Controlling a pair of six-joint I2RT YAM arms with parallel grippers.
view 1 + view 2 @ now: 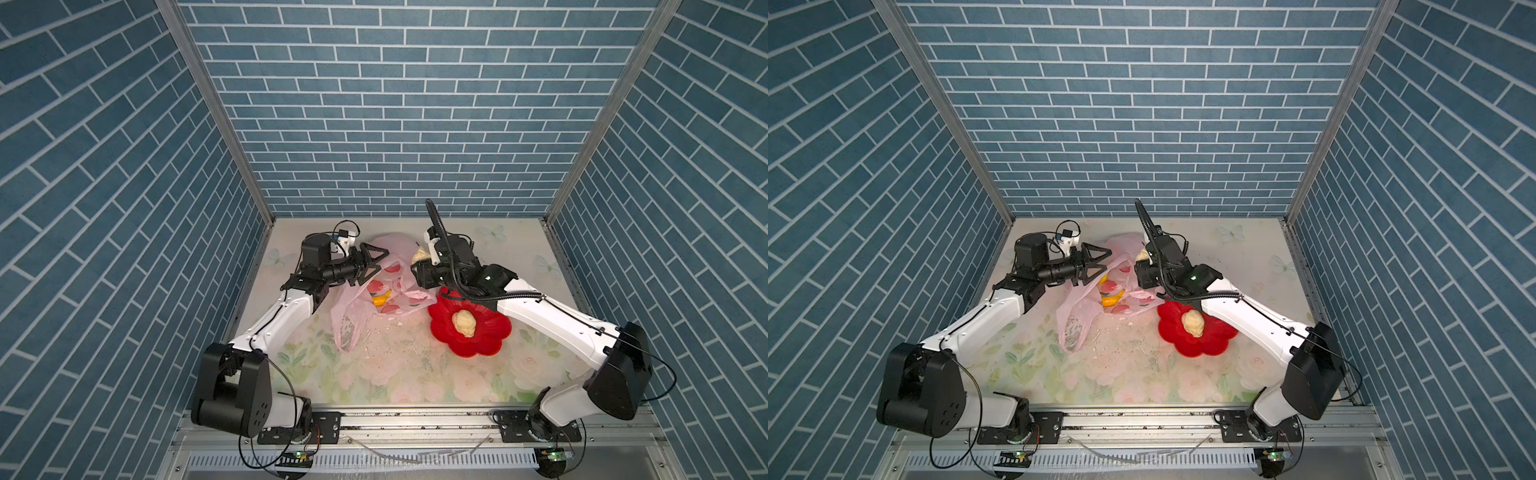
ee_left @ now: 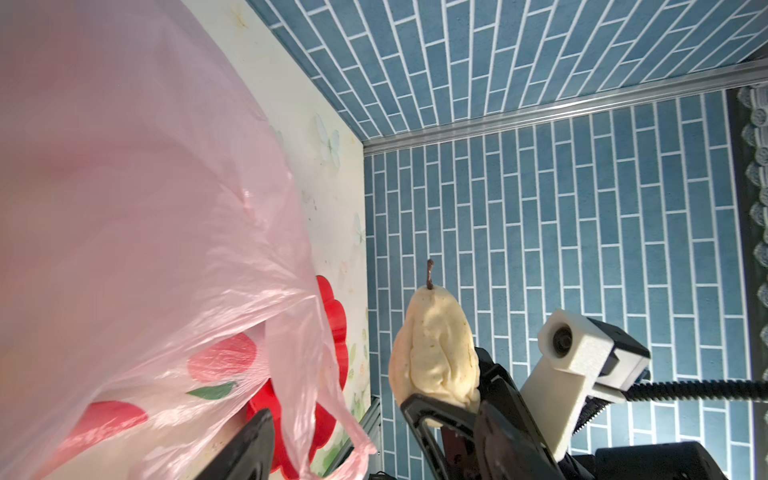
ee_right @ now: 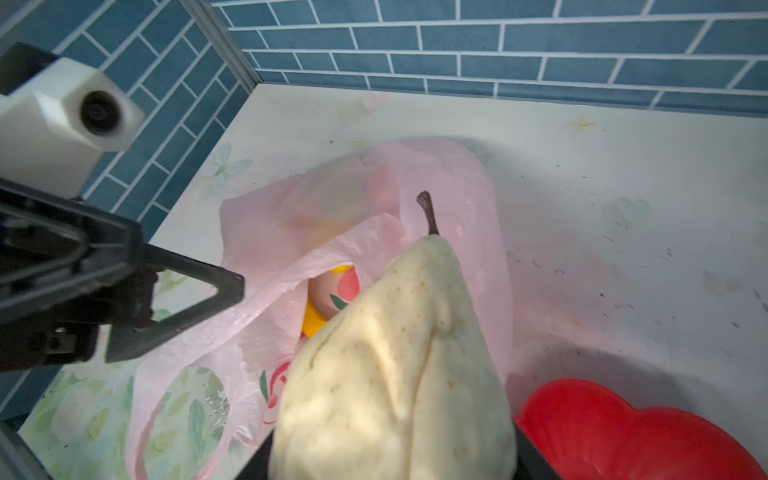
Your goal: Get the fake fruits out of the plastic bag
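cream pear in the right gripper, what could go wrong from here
The right gripper pinches the cream pear only by its fat end, so it might slip before reaching the red dish. The left gripper stands open at the plastic bag, whose mouth may sag shut over the banana inside.

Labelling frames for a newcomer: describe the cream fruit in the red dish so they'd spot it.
Right of the pink bag lies a red flower-shaped dish. The lumpy cream fruit sits alone in its middle; the other cream fruit is held in the air near the bag.
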